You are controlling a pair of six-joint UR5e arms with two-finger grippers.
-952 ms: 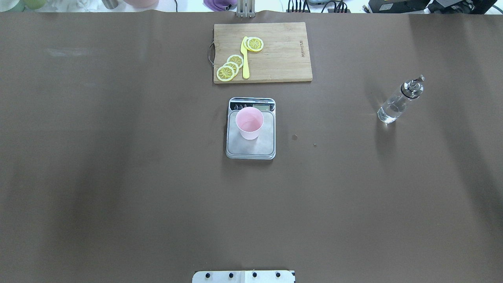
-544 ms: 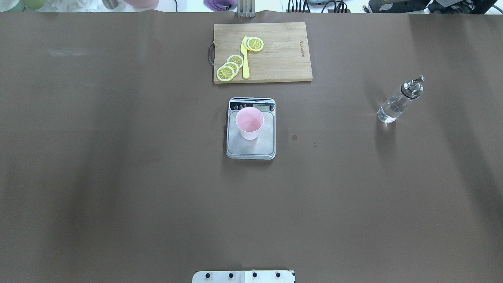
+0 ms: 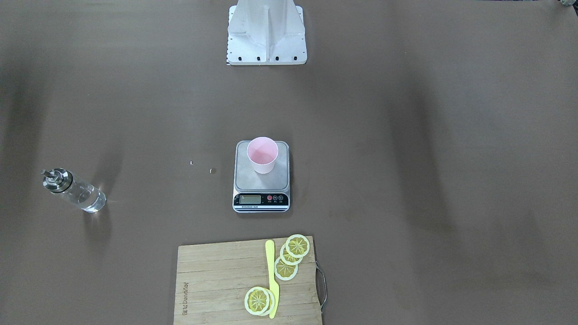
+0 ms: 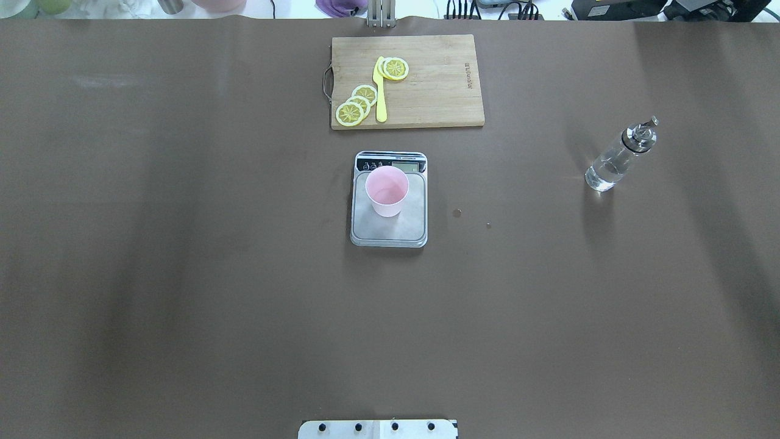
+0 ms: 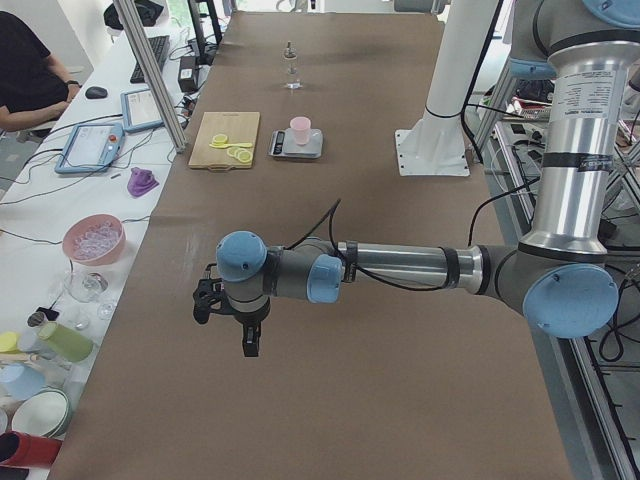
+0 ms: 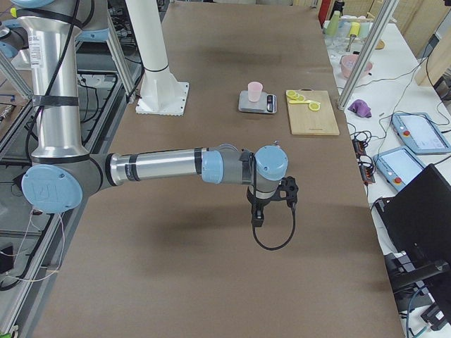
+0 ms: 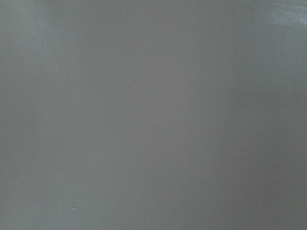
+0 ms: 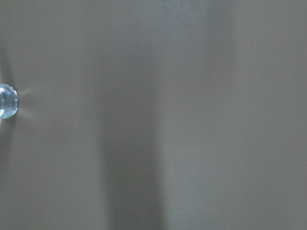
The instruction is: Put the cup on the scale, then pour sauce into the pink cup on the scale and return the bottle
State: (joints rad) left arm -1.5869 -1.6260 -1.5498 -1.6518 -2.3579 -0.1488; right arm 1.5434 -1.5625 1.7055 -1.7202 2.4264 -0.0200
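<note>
Bottle stands apart from left claw and right claw; both are empty, but cannot tell whether either's grip is open or closed

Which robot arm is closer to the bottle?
Right. The right end effector hangs near the bottle, which shows at its wrist camera's edge. The left end effector hangs far off, toward the other end of the table.

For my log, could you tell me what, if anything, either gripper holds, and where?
Nothing is held: the cup stands on the scale, the bottle alone on the table, left gripper and right gripper far off.
</note>
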